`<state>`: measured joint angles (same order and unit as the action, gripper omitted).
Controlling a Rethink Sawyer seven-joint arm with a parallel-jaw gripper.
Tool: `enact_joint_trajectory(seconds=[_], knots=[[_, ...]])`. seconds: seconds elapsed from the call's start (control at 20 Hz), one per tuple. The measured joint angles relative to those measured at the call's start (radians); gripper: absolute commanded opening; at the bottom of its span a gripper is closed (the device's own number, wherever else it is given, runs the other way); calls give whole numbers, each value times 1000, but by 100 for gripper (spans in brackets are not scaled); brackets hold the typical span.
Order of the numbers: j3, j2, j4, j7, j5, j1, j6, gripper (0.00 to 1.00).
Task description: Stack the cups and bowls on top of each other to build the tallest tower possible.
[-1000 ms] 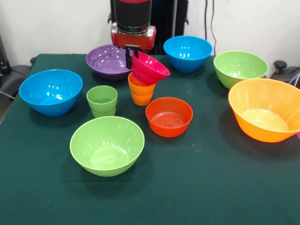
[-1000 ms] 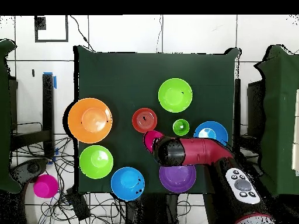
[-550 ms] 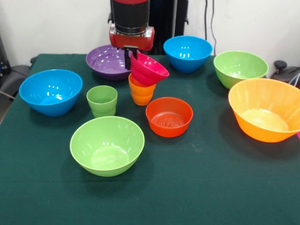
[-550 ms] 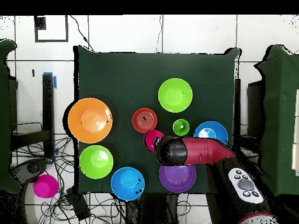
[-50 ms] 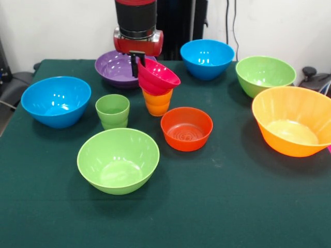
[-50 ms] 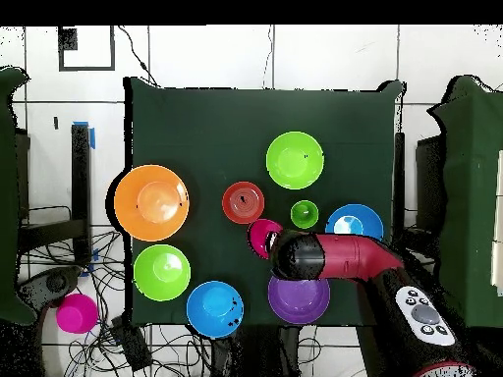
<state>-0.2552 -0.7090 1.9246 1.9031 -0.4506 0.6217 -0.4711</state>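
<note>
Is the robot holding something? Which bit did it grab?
Yes. The gripper pinches the magenta bowl by its rim, on the side toward the purple bowl, tilted over the orange cup.

Inspector: Which side is clear?
Clerk: The table's near strip, below the green bowl, stands bare.
Inspector: And the middle?
Clerk: Crowded. The green cup, orange cup and red bowl stand close, leaving narrow gaps.

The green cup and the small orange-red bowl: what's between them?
The orange cup, set slightly farther back, with the tilted magenta bowl on it, seen in the front view.
</note>
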Motion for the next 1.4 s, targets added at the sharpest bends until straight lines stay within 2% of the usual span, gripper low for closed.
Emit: enact_joint_trajectory(seconds=[1.4], knots=[[0, -8, 63, 0, 0, -2, 0, 0]])
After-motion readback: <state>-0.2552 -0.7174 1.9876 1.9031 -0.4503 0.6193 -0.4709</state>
